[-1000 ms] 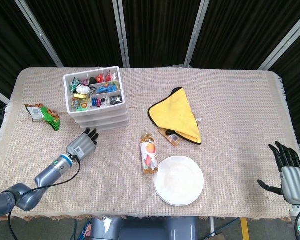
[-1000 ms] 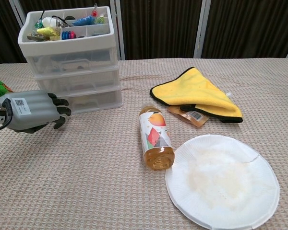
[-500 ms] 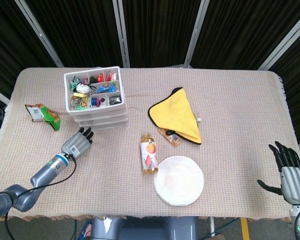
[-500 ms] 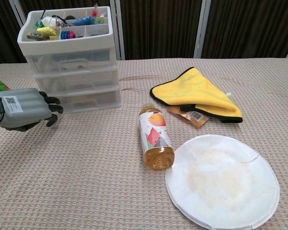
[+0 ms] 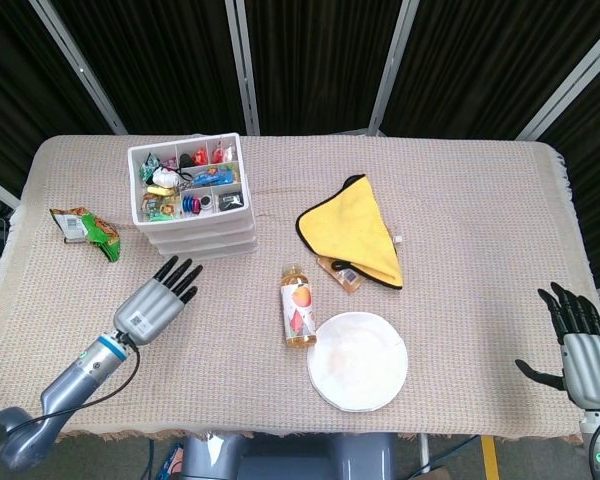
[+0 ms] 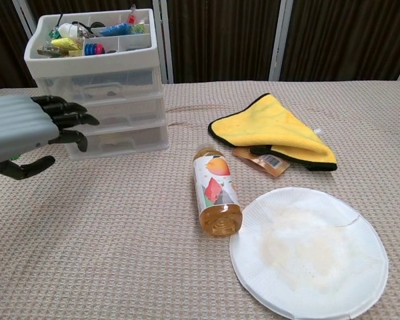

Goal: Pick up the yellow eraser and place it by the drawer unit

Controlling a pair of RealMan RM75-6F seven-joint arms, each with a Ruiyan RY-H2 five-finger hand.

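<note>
The white drawer unit (image 5: 190, 205) (image 6: 103, 87) stands at the table's back left, its top tray full of small items. My left hand (image 5: 155, 300) (image 6: 27, 130) hovers in front of the unit, a little to its left, fingers spread and nothing in it. In the chest view it rises in front of the unit's lower drawers. I make out no yellow eraser on the cloth in either view. Off the table's front right corner, my right hand (image 5: 578, 345) stands with fingers apart and holds nothing.
An orange-liquid bottle (image 5: 298, 307) (image 6: 215, 190) lies beside a white paper plate (image 5: 358, 361) (image 6: 310, 250). A yellow cloth (image 5: 352, 230) (image 6: 273, 130) partly covers a small brown packet (image 5: 340, 272). A green snack bag (image 5: 85, 230) lies at the left edge.
My left hand has stayed by the drawer unit, risen, and spread its fingers wider. The right hand has not moved.
</note>
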